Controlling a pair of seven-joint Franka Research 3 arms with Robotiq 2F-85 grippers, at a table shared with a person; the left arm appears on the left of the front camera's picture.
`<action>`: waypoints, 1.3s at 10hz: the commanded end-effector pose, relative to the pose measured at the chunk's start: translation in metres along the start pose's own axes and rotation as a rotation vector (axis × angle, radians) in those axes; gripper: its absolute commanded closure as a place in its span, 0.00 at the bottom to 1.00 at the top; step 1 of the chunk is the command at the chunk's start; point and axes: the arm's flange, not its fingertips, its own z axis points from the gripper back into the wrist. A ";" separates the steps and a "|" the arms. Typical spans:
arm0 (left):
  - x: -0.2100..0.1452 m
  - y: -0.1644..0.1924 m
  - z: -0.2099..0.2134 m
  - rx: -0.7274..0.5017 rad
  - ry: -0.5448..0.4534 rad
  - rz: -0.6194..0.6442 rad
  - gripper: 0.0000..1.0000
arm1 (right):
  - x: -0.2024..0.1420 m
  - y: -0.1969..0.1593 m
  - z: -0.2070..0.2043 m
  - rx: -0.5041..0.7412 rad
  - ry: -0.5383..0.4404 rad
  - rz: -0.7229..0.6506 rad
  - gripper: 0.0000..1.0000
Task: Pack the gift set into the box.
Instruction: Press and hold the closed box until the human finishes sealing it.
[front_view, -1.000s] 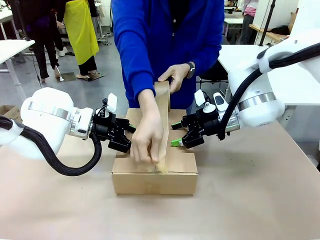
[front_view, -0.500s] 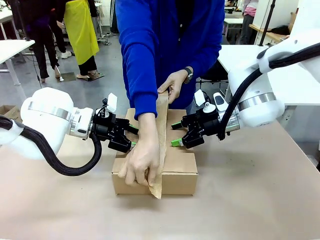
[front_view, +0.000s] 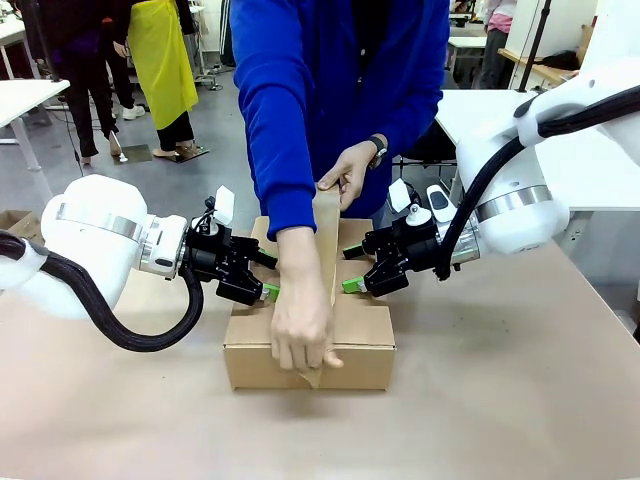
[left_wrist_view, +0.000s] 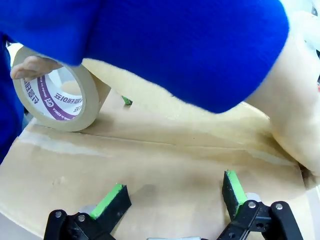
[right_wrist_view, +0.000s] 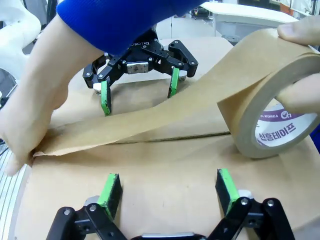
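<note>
Large brown corrugated cardboard box (front_view: 310, 350) sits closed on the worktop (front_view: 500, 400); you can't see the gift set, presumably inside. Left tool (front_view: 262, 288) and right tool (front_view: 352, 270) spread wide, pressing flaps. Person's hand (front_view: 303, 330) running brown paper tape (right_wrist_view: 150, 122); sealing remains.

The person's hand (front_view: 303, 325) has pressed the tape (front_view: 326, 260) down over the box (front_view: 365, 345) front edge.

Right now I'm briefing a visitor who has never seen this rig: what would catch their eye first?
The person in the blue sleeve, stretching brown tape across the closed box: one hand presses its end at the near edge, the other holds the tape roll at the far side. Next, the left pincer and right pincer, both open, green pads resting on the flaps either side of the strip.
</note>
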 end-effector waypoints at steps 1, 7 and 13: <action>-0.003 -0.001 -0.001 0.000 0.006 0.004 0.00 | -0.002 0.000 -0.001 -0.002 0.005 0.009 0.00; -0.003 -0.001 -0.001 0.000 0.006 0.004 0.00 | -0.002 0.000 -0.001 -0.002 0.005 0.009 0.00; -0.003 -0.001 -0.001 0.000 0.006 0.004 0.00 | -0.002 0.000 -0.001 -0.002 0.005 0.009 0.00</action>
